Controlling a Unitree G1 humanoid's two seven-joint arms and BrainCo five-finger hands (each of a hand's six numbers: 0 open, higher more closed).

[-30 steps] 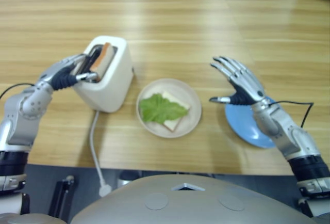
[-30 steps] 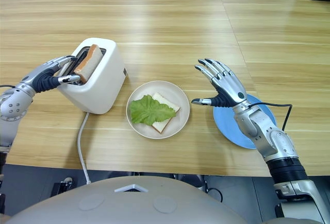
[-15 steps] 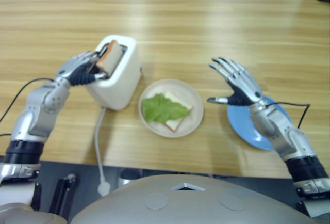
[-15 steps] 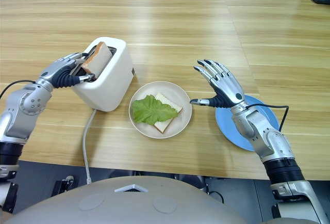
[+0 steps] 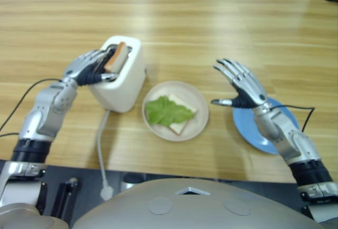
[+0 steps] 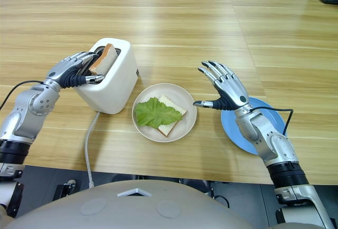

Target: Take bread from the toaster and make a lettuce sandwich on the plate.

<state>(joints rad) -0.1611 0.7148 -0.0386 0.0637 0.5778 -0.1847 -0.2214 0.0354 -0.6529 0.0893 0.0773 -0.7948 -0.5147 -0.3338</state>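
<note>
While the left robot hand [image 6: 73, 71] is open around the bread slice [image 6: 108, 57] sticking up from the white toaster [image 6: 114, 89] on the bench [image 6: 174, 26], the right robot hand [image 6: 226, 88] has its fingers spread apart near the blue plate [image 6: 249, 138]. Between them a tan plate [image 6: 186, 96] holds a second slice [image 6: 172, 107] with a lettuce leaf [image 6: 152, 114] on top.

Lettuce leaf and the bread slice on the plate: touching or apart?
Touching. Right eye view shows the lettuce leaf lying flat on the bread slice.
</note>
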